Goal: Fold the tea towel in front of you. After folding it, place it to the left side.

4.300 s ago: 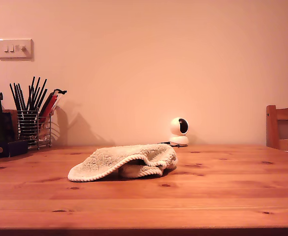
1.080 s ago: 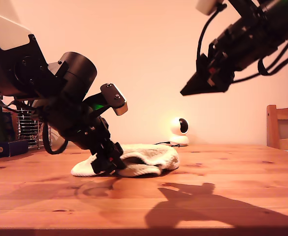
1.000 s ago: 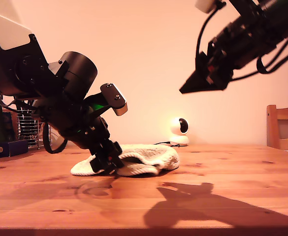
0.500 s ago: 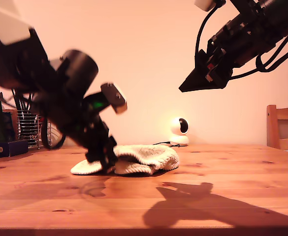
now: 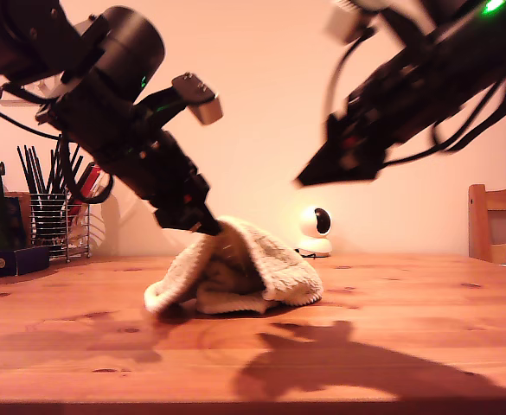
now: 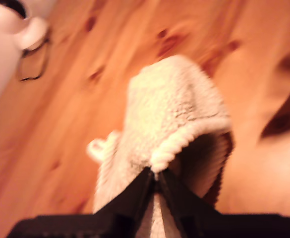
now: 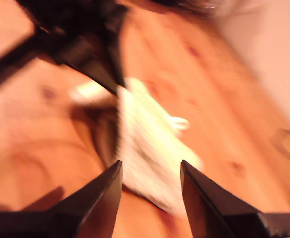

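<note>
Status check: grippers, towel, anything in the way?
My first gripper shut on the tea towel hem, lifting it into a peak. My second gripper open, hovering above. Small white camera behind the towel, clear of both.

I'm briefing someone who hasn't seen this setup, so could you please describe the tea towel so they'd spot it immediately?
On the wooden table, ahead of the small white camera, lies the tea towel. It is cream, fluffy, rope-hemmed, with one edge pinched up by my first gripper.

Plain pale wall (image 5: 253,104), warm light. Knotty wooden table (image 5: 391,303), arm shadows across it. Wooden chair (image 5: 497,220) beyond my second gripper (image 5: 309,179), at exterior view's right edge.
</note>
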